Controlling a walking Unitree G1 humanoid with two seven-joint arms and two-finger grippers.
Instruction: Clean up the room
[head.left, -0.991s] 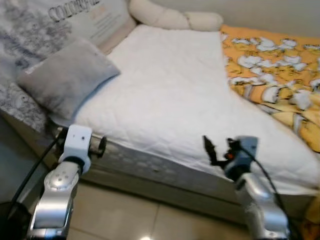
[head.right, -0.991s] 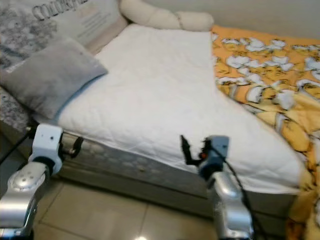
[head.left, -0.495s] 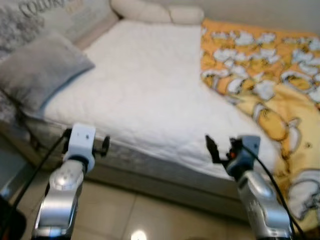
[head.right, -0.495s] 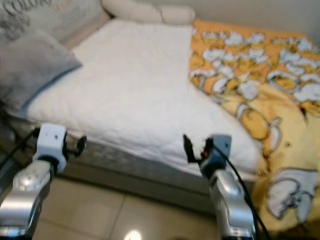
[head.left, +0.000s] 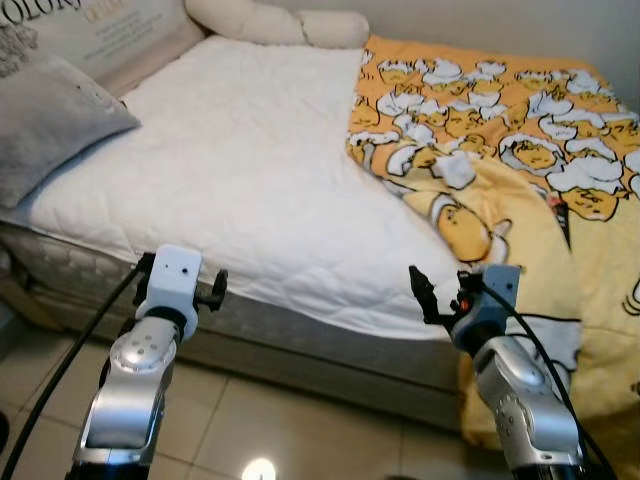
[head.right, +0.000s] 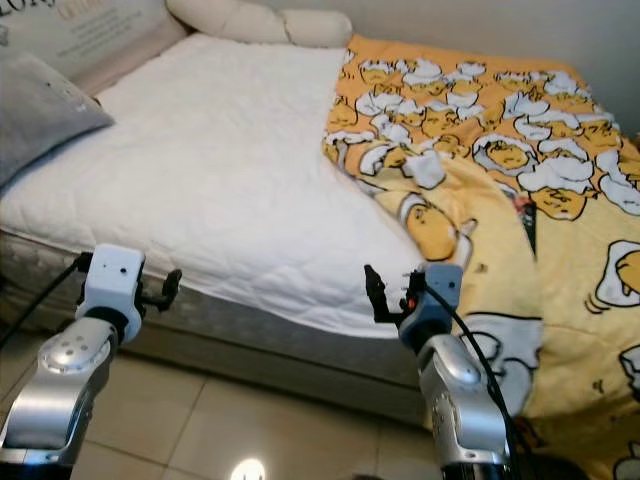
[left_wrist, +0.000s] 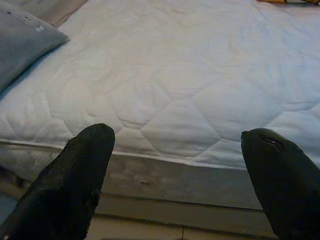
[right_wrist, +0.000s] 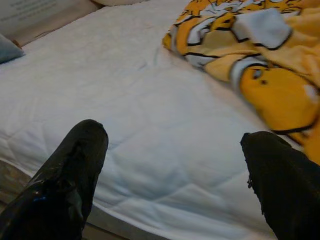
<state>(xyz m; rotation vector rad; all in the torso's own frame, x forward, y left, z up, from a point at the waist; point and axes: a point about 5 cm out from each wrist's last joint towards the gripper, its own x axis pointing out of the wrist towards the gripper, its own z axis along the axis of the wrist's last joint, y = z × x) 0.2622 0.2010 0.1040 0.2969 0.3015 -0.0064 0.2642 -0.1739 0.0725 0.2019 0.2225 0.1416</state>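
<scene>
A bed with a white quilted mattress (head.left: 240, 150) lies in front of me. An orange and yellow cartoon-print blanket (head.left: 480, 130) is rumpled over its right half and spills over the near edge toward the floor. My left gripper (head.left: 182, 277) is held in front of the bed's near edge, open and empty; the left wrist view looks between its fingers (left_wrist: 85, 165) at the bare mattress (left_wrist: 180, 75). My right gripper (head.left: 440, 295) is open and empty too, just before the edge where the blanket (right_wrist: 260, 60) hangs down.
A grey pillow (head.left: 50, 120) lies at the left end of the bed. A long cream bolster (head.left: 270, 22) and a printed cushion (head.left: 90, 25) sit at the far side. Beige floor tiles (head.left: 280, 430) run along the bed frame below my arms.
The camera has swung to the right: the grey pillow slid to the left edge and much more of the orange blanket came into view. Both grippers stay open and empty before the bed.
</scene>
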